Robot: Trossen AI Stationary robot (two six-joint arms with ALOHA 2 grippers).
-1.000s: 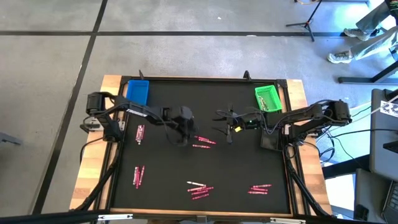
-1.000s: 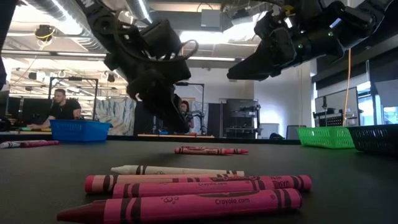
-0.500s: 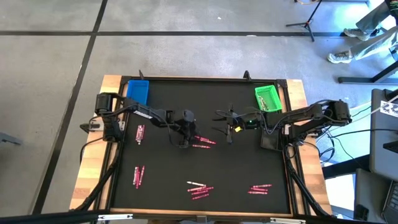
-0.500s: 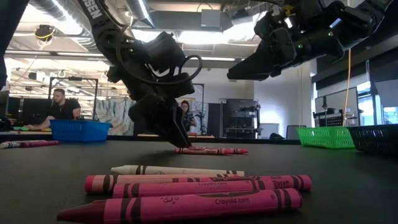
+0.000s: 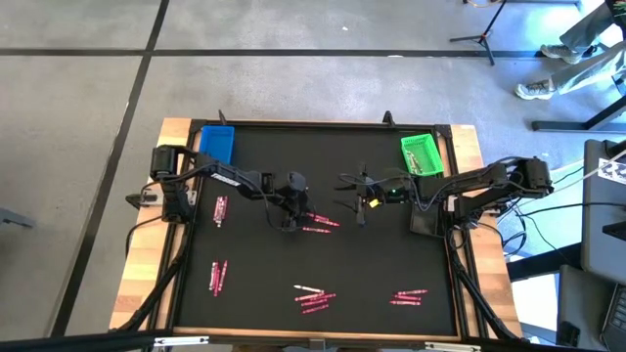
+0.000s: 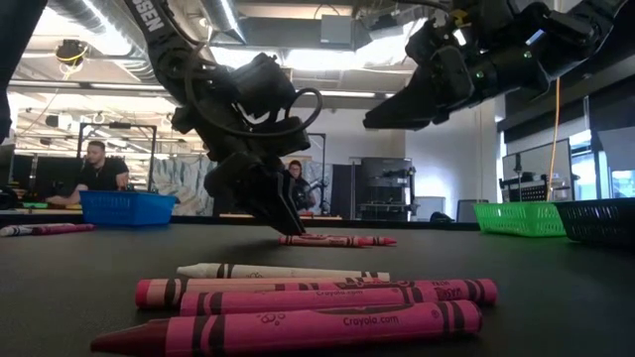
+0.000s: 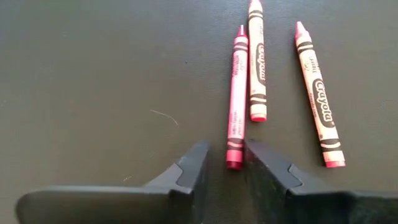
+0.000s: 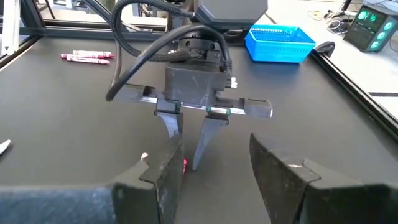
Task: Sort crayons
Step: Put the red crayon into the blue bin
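on the black tabletop point(image 5: 254, 264) my left tool point(image 7: 225, 168) is narrowing around the end of a pink crayon point(image 7: 236, 99) mid-table, so next i'd finish the pinch and lift.

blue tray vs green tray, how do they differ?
The blue tray sits at the table's far-left corner by the left arm; the green tray sits at the far-right corner by the right arm. The green tray lies slightly turned; the blue tray lies square. Only the green tray shows crayons inside.
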